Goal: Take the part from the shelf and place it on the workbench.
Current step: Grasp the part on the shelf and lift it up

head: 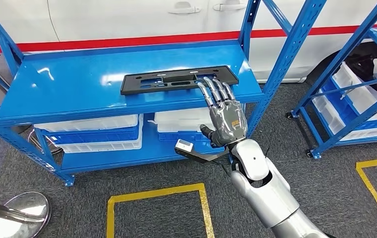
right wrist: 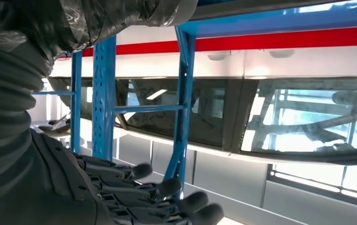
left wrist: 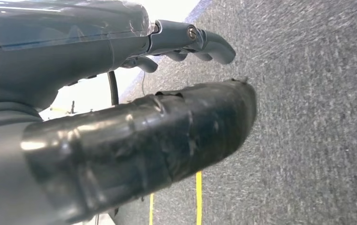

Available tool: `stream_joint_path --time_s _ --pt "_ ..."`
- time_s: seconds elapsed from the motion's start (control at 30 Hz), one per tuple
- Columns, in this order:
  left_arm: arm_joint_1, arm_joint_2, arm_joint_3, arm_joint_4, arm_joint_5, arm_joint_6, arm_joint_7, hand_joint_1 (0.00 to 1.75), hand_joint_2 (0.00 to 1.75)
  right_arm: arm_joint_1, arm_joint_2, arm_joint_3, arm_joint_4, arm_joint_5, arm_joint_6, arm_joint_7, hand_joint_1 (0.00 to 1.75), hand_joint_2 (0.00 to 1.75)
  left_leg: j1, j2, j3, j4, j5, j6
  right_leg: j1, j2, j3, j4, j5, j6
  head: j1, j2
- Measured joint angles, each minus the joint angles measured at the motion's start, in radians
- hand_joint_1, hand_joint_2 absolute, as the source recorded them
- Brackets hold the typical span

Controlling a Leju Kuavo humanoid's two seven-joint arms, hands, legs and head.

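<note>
We see a flat, matte black rectangular part [head: 179, 79] with cut-out slots lying upper centre on the glossy blue metal shelf [head: 72, 82]. Our right hand [head: 222, 110] lays straight, spread fingers on the part's near right edge, gripping nothing. Our left hand [left wrist: 134, 93] hangs over grey carpet, fingers open and only slightly bent, empty; its palm is hidden.
</note>
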Motion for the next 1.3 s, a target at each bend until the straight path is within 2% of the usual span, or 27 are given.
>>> stream_joint_path --time_s 0.07,0.13,0.17,0.2,0.27,0.3,0.33,0.4,0.47,0.5,0.53,0.6,0.63,0.67,0.7,0.77,0.8,0.83,0.9,0.93,1.0,1.03,1.1,1.17,1.2,1.23,1.3 --pt "-0.001 0.0 0.0 0.0 0.0 0.0 0.0 0.0 0.0 -0.002 0.0 0.0 0.008 0.0 0.0 -0.001 0.0 1.75 0.001 0.0 0.01 -0.001 -0.008 0.007 -0.007 -0.003 -0.065 0.111 -0.036 0.011 0.0 0.0" --pt "-0.001 0.0 0.0 0.0 0.0 0.0 0.0 0.0 0.0 0.001 0.0 0.002 0.018 0.0 0.0 -0.003 0.0 1.75 0.0 0.0 0.021 -0.001 -0.02 0.009 -0.012 -0.005 -0.142 0.215 -0.069 0.016 0.0 0.0" --pt "0.0 0.0 0.0 0.0 0.0 0.0 0.0 0.0 0.0 0.002 0.001 0.003 0.023 0.001 0.0 -0.004 0.0 1.75 0.0 -0.001 0.03 -0.001 -0.027 0.008 -0.014 -0.005 -0.163 0.226 -0.062 0.016 0.0 0.0" --pt "0.001 0.0 0.0 0.0 -0.001 0.0 0.001 0.0 0.0 0.002 0.001 0.003 0.029 0.003 0.0 -0.004 0.0 1.75 -0.001 -0.001 0.041 -0.001 -0.035 0.007 -0.013 -0.005 -0.164 0.201 -0.033 0.013 0.0 0.0" --pt "0.001 -0.001 0.0 0.0 -0.002 0.0 0.002 0.0 0.0 -0.001 0.003 0.004 0.04 0.01 -0.002 -0.004 0.0 1.75 -0.001 -0.002 0.063 -0.004 -0.05 0.004 -0.006 -0.007 -0.124 0.07 0.059 -0.004 0.0 0.0" --pt "0.0 -0.003 0.0 0.0 -0.003 -0.001 0.003 0.0 0.0 -0.004 0.003 0.005 0.047 0.013 -0.002 -0.004 0.0 1.75 -0.001 -0.002 0.071 -0.007 -0.056 0.001 0.001 -0.009 -0.103 0.013 0.085 -0.015 0.0 0.0" --pt "-0.001 -0.004 -0.001 0.001 -0.004 -0.001 0.003 0.0 0.0 -0.007 0.005 0.005 0.053 0.016 -0.003 -0.003 0.0 1.75 0.001 -0.002 0.077 -0.012 -0.06 -0.004 0.008 -0.01 -0.087 -0.03 0.096 -0.026 0.0 0.0" --pt "-0.001 -0.006 -0.001 0.001 -0.006 -0.002 0.004 0.0 0.0 -0.013 0.008 0.006 0.066 0.022 -0.006 0.001 0.0 1.75 0.002 -0.001 0.091 -0.017 -0.055 -0.017 0.017 -0.009 -0.069 -0.064 0.09 -0.044 0.002 0.0" --pt "-0.002 -0.007 -0.001 0.001 -0.011 -0.003 0.003 0.0 0.0 -0.022 0.013 0.006 0.086 0.03 -0.01 0.009 0.0 1.75 0.001 0.001 0.099 -0.007 -0.054 -0.026 0.011 -0.006 -0.041 -0.091 0.102 -0.055 0.003 0.0" --pt "-0.002 -0.007 -0.001 0.001 -0.014 -0.004 0.003 0.0 0.0 -0.029 0.016 0.006 0.101 0.034 -0.013 0.014 0.0 1.75 0.0 0.002 0.092 0.014 -0.064 -0.028 0.007 -0.006 -0.027 -0.099 0.104 -0.057 0.002 0.0" --pt "-0.003 -0.006 -0.002 0.001 -0.018 -0.004 0.002 0.0 0.0 -0.038 0.02 0.006 0.121 0.038 -0.018 0.019 0.0 1.75 0.001 0.002 0.072 0.054 -0.084 -0.03 0.003 -0.007 -0.016 -0.104 0.104 -0.059 0.002 0.0" --pt "-0.005 -0.004 -0.003 0.001 -0.024 -0.005 -0.003 0.0 0.0 -0.057 0.028 0.006 0.177 0.046 -0.029 0.028 0.0 1.75 0.003 0.002 0.002 0.169 -0.133 -0.037 0.003 -0.007 -0.007 -0.105 0.097 -0.062 0.0 0.0" --pt "-0.005 -0.002 -0.004 0.001 -0.027 -0.005 -0.005 0.0 0.0 -0.065 0.032 0.006 0.21 0.048 -0.033 0.031 0.0 1.75 0.004 0.002 -0.033 0.215 -0.149 -0.042 0.003 -0.007 -0.004 -0.104 0.092 -0.061 0.0 0.0" --pt "-0.003 0.0 -0.005 0.001 -0.029 -0.005 -0.007 0.0 0.0 -0.071 0.034 0.006 0.241 0.049 -0.037 0.034 0.0 1.75 0.006 0.002 -0.057 0.234 -0.149 -0.047 0.002 -0.006 -0.002 -0.102 0.087 -0.059 0.0 0.0" --pt "-0.002 0.001 -0.006 0.001 -0.031 -0.005 -0.009 0.0 0.0 -0.077 0.036 0.006 0.271 0.049 -0.039 0.036 0.0 1.75 0.008 0.002 -0.064 0.218 -0.127 -0.052 0.001 -0.004 0.001 -0.099 0.082 -0.055 0.0 0.0" --pt "-0.001 0.002 -0.007 0.001 -0.035 -0.006 -0.012 0.0 0.0 -0.091 0.037 0.005 0.321 0.049 -0.042 0.043 0.0 1.75 0.013 0.002 -0.035 0.107 -0.044 -0.06 -0.004 -0.003 0.006 -0.087 0.066 -0.043 0.0 0.0" --pt "0.0 0.002 -0.008 0.001 -0.036 -0.007 -0.013 0.0 0.0 -0.099 0.038 0.004 0.343 0.049 -0.042 0.048 0.0 1.75 0.012 0.001 -0.018 0.052 -0.022 -0.06 -0.006 -0.001 0.007 -0.078 0.058 -0.035 0.0 0.0" --pt "-0.001 0.002 -0.008 0.001 -0.037 -0.009 -0.014 0.0 0.0 -0.106 0.038 0.002 0.364 0.049 -0.042 0.053 0.0 1.75 0.011 0.001 -0.006 0.016 -0.012 -0.054 -0.005 -0.001 0.004 -0.07 0.051 -0.027 0.0 0.0" --pt "0.0 0.002 -0.009 0.002 -0.038 -0.012 -0.015 0.0 0.0 -0.114 0.039 -0.003 0.397 0.049 -0.042 0.059 0.0 1.75 0.007 0.0 -0.002 0.001 -0.02 -0.033 -0.002 0.001 0.001 -0.057 0.042 -0.014 0.001 0.0" --pt "0.0 0.002 -0.009 0.002 -0.038 -0.013 -0.014 0.0 0.0 -0.117 0.038 -0.006 0.411 0.05 -0.042 0.06 0.0 1.75 0.008 0.0 0.001 0.003 -0.014 -0.023 -0.003 0.001 0.001 -0.055 0.039 -0.009 0.001 0.0" --pt "0.001 0.0 -0.009 0.002 -0.039 -0.014 -0.012 0.0 0.0 -0.125 0.038 -0.011 0.432 0.05 -0.041 0.06 0.0 1.75 0.01 0.0 0.009 0.002 -0.011 -0.011 -0.006 -0.001 -0.01 -0.025 0.029 0.001 0.001 0.0" --pt "0.0 0.0 -0.009 0.002 -0.039 -0.015 -0.01 0.0 0.0 -0.13 0.038 -0.014 0.443 0.051 -0.039 0.06 0.0 1.75 0.01 0.0 0.014 0.001 -0.012 -0.006 -0.009 -0.003 -0.031 0.013 0.016 0.006 0.001 0.0" --pt "0.0 0.0 -0.009 0.002 -0.04 -0.016 -0.008 0.0 0.0 -0.137 0.038 -0.018 0.465 0.054 -0.034 0.06 0.0 1.75 0.009 0.0 0.023 0.001 -0.021 0.001 -0.013 -0.006 -0.105 0.135 -0.027 0.014 0.001 0.0" --pt "0.0 0.0 -0.009 0.002 -0.04 -0.016 -0.006 0.0 0.0 -0.136 0.038 -0.019 0.484 0.057 -0.031 0.06 0.0 1.75 0.007 -0.001 0.035 0.001 -0.033 0.003 -0.015 -0.006 -0.175 0.225 -0.052 0.015 0.001 0.0" --pt "0.0 0.0 -0.009 0.002 -0.04 -0.016 -0.006 0.0 0.0 -0.135 0.038 -0.019 0.492 0.058 -0.03 0.06 0.0 1.75 0.005 -0.001 0.043 0.001 -0.04 0.002 -0.014 -0.006 -0.187 0.222 -0.036 0.011 0.001 0.0" --pt "0.0 0.0 -0.009 0.002 -0.04 -0.016 -0.006 0.0 0.0 -0.135 0.038 -0.02 0.497 0.059 -0.031 0.06 0.0 1.75 0.004 -0.002 0.053 0.0 -0.047 0.001 -0.012 -0.007 -0.179 0.181 -0.001 0.005 0.001 0.0" --pt "0.001 -0.002 -0.01 0.002 -0.04 -0.017 -0.006 0.0 0.0 -0.139 0.038 -0.021 0.506 0.059 -0.031 0.06 0.0 1.75 0.002 -0.002 0.071 -0.004 -0.06 -0.002 -0.001 -0.009 -0.133 0.044 0.087 -0.018 0.001 0.0"
